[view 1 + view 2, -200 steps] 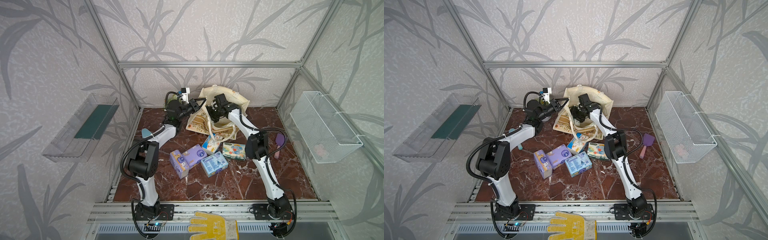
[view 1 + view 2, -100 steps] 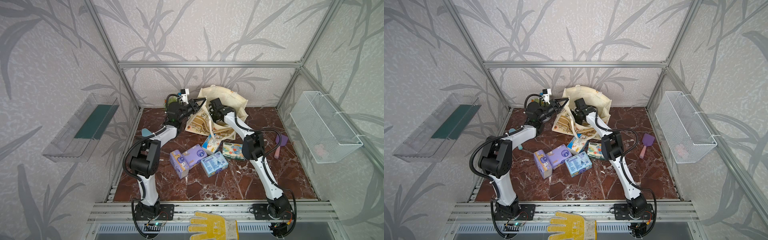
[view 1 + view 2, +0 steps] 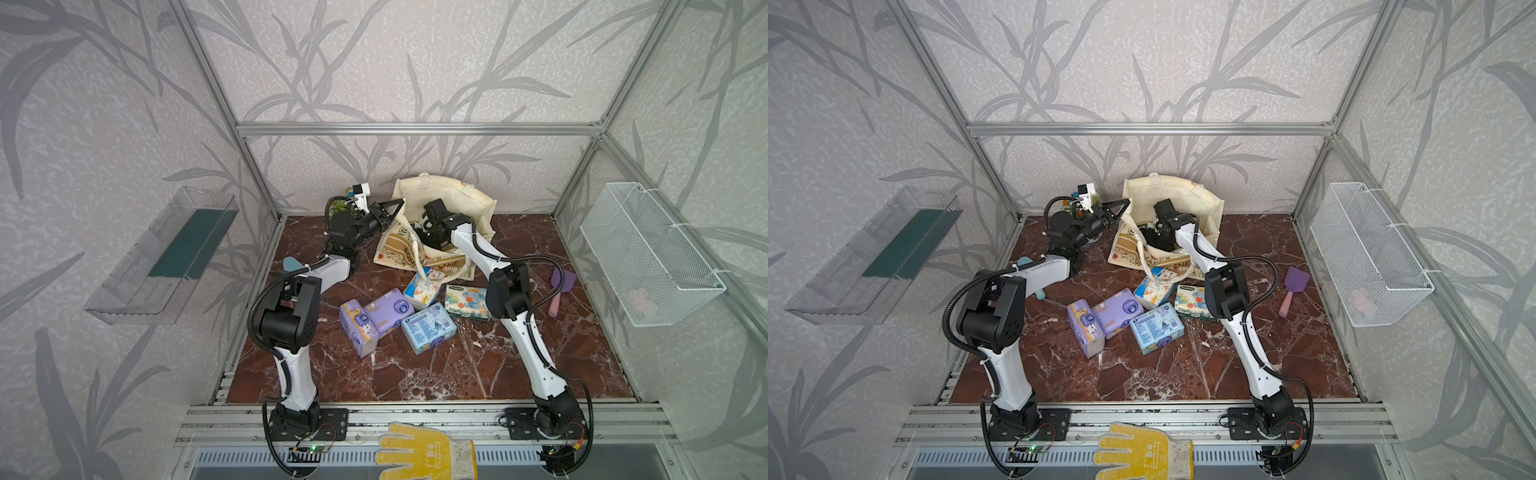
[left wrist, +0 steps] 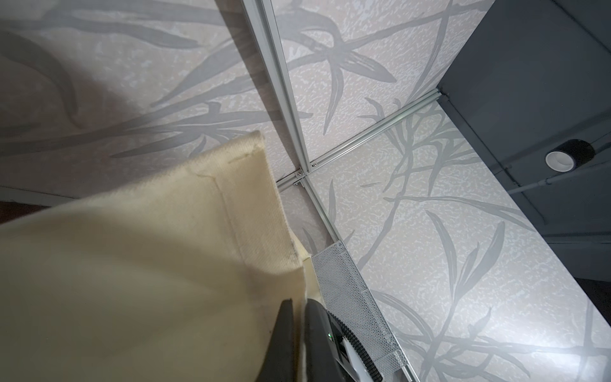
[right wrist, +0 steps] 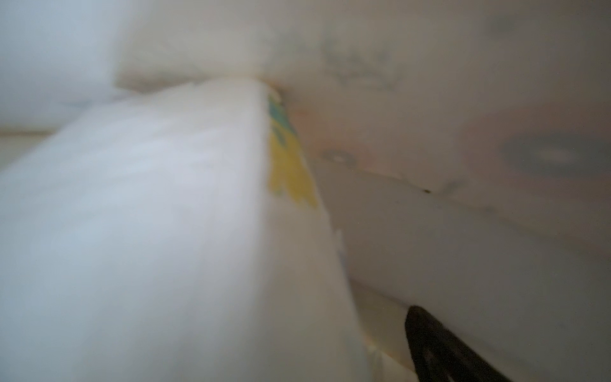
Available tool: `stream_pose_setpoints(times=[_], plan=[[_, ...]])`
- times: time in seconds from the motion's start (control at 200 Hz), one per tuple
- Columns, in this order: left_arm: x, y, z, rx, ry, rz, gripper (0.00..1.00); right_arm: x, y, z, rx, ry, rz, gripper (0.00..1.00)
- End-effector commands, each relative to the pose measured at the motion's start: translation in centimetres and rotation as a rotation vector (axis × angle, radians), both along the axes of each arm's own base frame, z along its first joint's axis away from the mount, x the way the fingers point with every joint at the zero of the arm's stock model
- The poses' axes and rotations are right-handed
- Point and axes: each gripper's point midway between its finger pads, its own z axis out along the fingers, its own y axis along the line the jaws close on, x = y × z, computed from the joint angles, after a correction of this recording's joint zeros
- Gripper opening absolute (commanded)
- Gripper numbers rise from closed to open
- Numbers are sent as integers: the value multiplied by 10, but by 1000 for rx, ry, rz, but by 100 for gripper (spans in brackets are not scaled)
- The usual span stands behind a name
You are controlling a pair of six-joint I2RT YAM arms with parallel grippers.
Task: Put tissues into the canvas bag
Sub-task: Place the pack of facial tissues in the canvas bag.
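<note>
Pushed deeper into the bag [image 3: 449, 195] with the right tool [image 3: 422, 239], now spread wide. Let go of the white pack [image 5: 165, 215], loose inside. Pinching the rim with the left tool [image 3: 397, 203]. Five packs waiting on the worktop [image 3: 415, 374].

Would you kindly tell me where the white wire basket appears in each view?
Top view: wire basket on the right wall.
Top view: right wall again.
Left wrist: its mesh end, beside the canvas bag.
Right wrist: not in it.
Shared landmark: the canvas bag.
</note>
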Motion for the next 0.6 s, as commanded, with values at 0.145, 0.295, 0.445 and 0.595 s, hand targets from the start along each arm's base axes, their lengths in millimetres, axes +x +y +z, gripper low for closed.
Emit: stream_pose_setpoints(times=[0.145,0.295,0.445,0.595], plan=[[-16,5,-11,337,75,27,10,2,-35,73,-143,-153,2,99],[-15,7,-22,393,127,32,18,5,-41,99,-161,-217,1,99],[-15,10,-29,471,154,45,30,3,-42,126,-163,-272,17,99],[-16,17,-30,542,159,72,41,0,-49,156,-183,-341,23,99]])
